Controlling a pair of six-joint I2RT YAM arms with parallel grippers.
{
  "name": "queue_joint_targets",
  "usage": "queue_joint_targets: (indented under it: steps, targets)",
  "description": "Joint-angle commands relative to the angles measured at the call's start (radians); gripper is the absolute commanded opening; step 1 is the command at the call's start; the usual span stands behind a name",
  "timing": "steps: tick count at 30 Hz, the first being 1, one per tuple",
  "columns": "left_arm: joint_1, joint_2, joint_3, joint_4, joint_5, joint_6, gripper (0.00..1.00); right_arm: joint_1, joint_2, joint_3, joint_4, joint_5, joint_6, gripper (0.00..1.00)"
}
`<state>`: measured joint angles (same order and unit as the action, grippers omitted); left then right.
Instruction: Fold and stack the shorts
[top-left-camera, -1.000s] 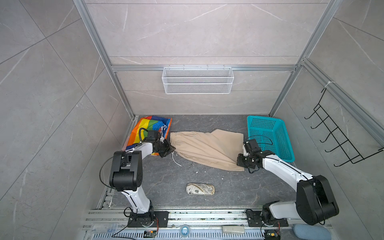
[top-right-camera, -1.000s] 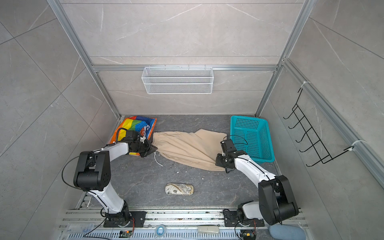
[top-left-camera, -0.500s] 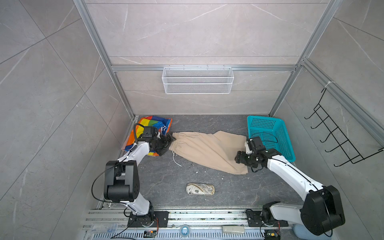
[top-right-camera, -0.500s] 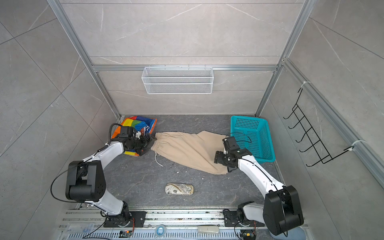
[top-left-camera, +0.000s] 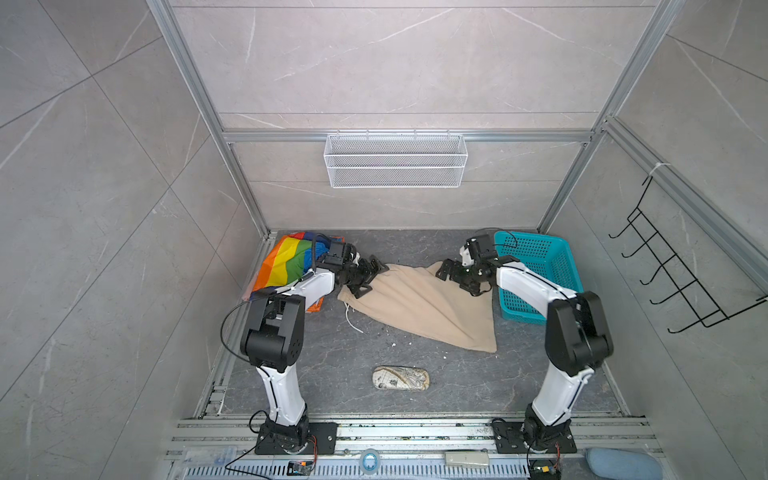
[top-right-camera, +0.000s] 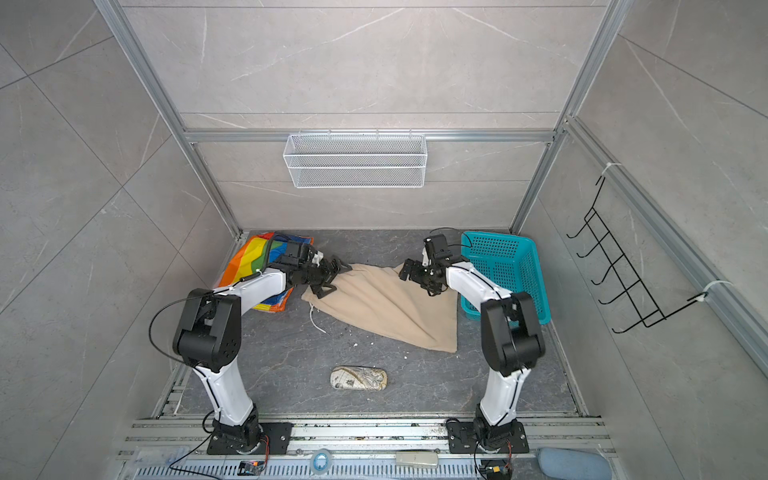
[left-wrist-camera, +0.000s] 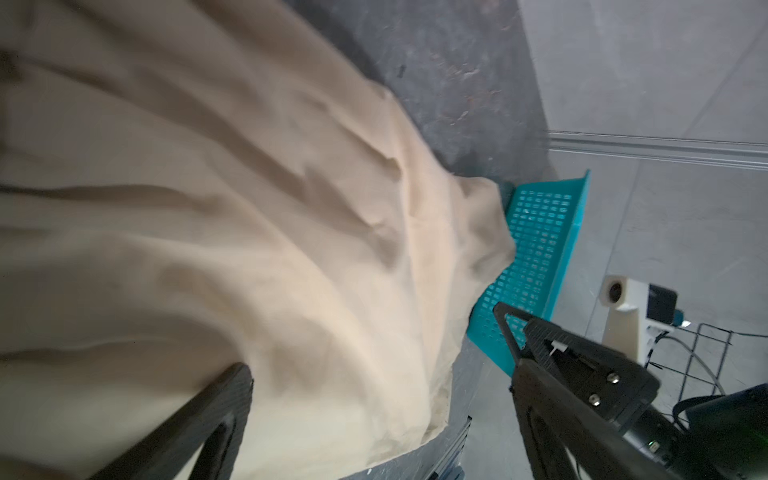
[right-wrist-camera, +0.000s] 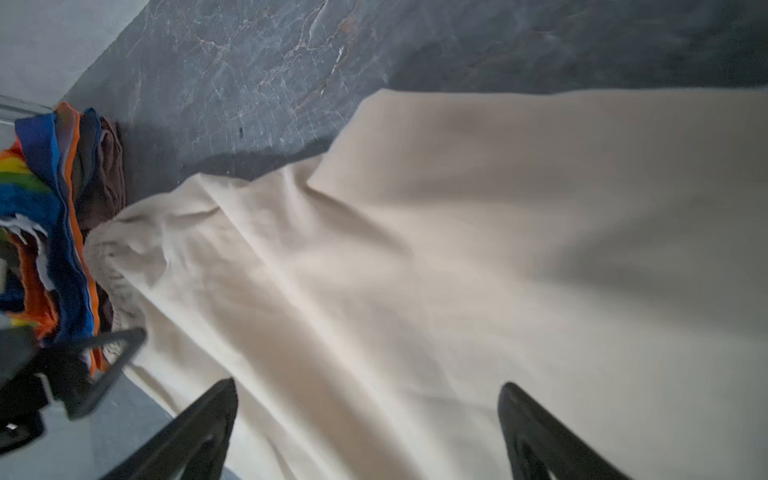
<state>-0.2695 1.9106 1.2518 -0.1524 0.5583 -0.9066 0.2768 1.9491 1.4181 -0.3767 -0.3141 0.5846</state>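
Beige shorts (top-left-camera: 419, 307) lie spread on the worktop (top-left-camera: 332, 365), just beside the teal basket (top-left-camera: 540, 266). Left tool (top-left-camera: 370, 279) and right tool (top-left-camera: 457, 281) hang open and empty over them; the next fold may snag cloth on the basket.

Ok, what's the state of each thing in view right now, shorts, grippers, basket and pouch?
beige shorts: spread creased on the floor, drawstring trailing, gripped by neither arm.
rainbow-striped shorts: lying in the far left corner, partly under the left arm.
left gripper: open, at the beige shorts' waist end, holding nothing.
right gripper: open, at the opposite end, holding nothing.
teal basket: upright, nothing visible inside.
pouch: lying flat, untouched.
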Motion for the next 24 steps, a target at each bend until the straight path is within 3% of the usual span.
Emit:
queue_joint_targets:
  steps: [1,16,24]
  targets:
    - [0.017,0.0,-0.013,0.041,0.003,-0.003,0.99,0.005,0.112,0.109,0.119,-0.134,0.088,0.99]
    - [0.051,-0.073,-0.272,0.095,-0.015,0.006,0.99,-0.123,0.454,0.444,-0.049,-0.034,-0.045,0.99]
    - [0.046,-0.165,-0.303,0.122,0.006,-0.049,0.99,-0.135,0.48,0.591,-0.144,-0.032,-0.097,0.99]
